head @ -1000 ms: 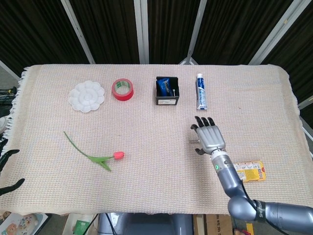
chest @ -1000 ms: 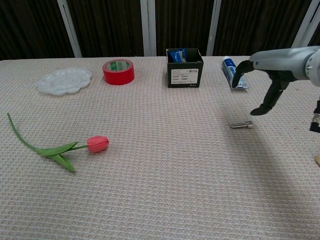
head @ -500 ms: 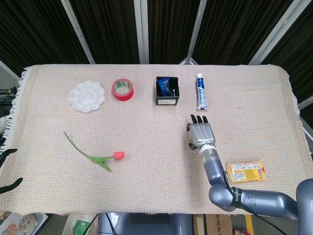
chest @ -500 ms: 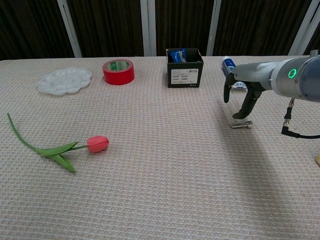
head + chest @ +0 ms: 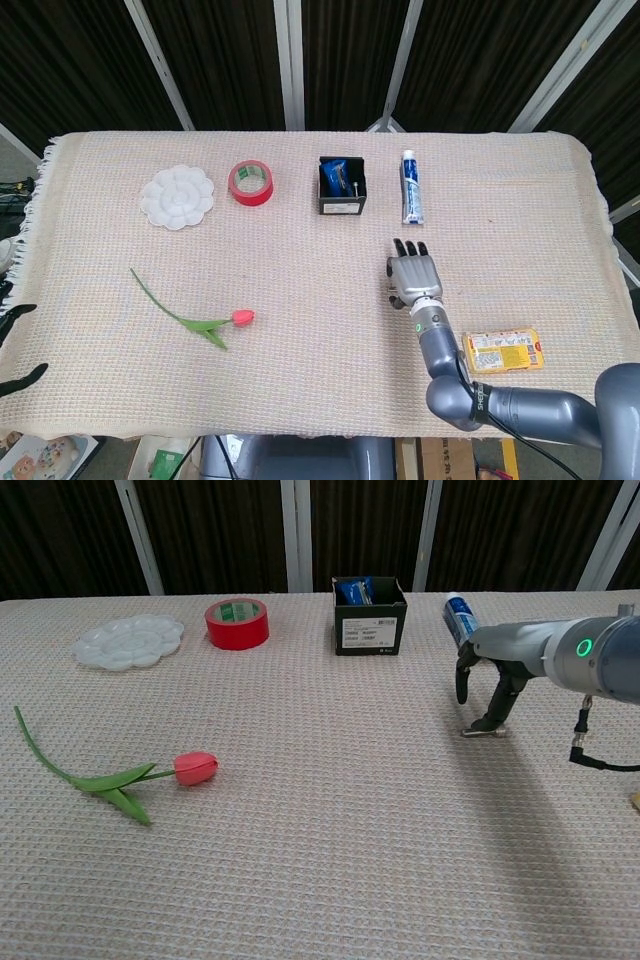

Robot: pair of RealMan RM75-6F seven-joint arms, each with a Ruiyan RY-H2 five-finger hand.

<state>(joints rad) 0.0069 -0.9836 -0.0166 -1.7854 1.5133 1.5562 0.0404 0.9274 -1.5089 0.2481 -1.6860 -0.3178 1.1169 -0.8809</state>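
Note:
A small metal bolt [image 5: 482, 731] lies on the woven cloth at the right of the chest view. My right hand [image 5: 492, 676] arches over it with its fingers pointing down. The thumb tip touches the bolt, while a finger hangs apart to the left; nothing is gripped. From the head view my right hand [image 5: 412, 275] covers the bolt. Of my left hand [image 5: 22, 345] only two dark fingertips show at the lower left edge, off the table, with the rest cut off.
Along the far side stand a white palette [image 5: 177, 197], a red tape roll [image 5: 250, 182], a black box [image 5: 342, 205] of blue packets and a toothpaste tube [image 5: 411, 187]. A tulip [image 5: 240, 317] lies front left. A yellow packet [image 5: 503, 351] lies front right.
My right hand has moved left and down over the bolt, and its thumb tip now reaches the bolt. The bolt has not shifted.

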